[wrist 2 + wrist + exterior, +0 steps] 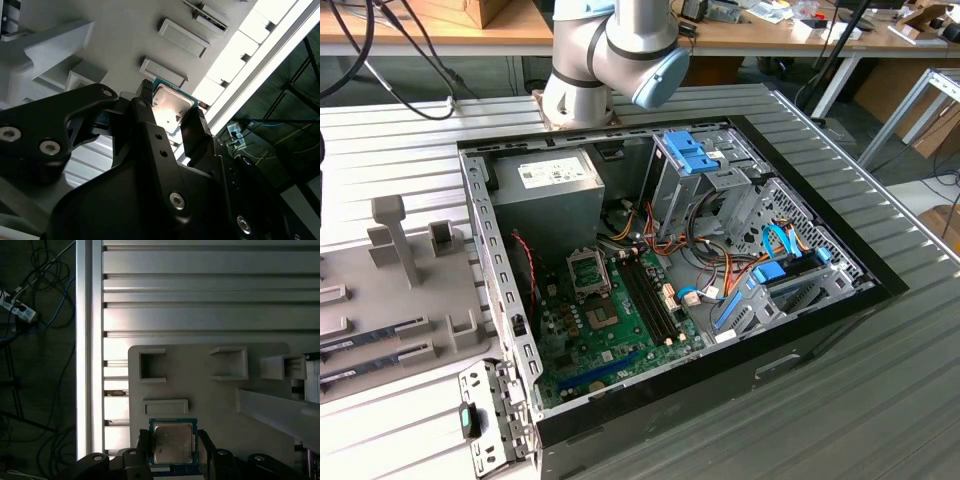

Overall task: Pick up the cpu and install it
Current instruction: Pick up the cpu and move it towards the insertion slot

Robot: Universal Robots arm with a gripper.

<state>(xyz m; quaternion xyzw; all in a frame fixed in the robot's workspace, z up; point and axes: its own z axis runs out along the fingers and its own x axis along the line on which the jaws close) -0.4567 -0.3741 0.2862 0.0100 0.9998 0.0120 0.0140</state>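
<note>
In both wrist views the cpu (172, 442) (172, 107) shows as a small square chip with a silver top and a thin green rim. It is over the grey fixture plate (225, 405), just beside a low raised block (165, 406). My gripper (173, 447) (170, 111) is around it, with a black finger (143, 445) (192, 137) against each of two opposite edges. The chip is off the plate. In the exterior view the motherboard's socket (600, 318) lies bare, its hinged metal frame (587, 268) raised.
The open computer case (670, 260) lies on the slatted metal table (880, 380), with the power supply box (545, 190) near the arm's base (610, 50). The fixture plate (380, 300) at the exterior view's left carries raised blocks. Cables (30, 315) lie beyond the table edge.
</note>
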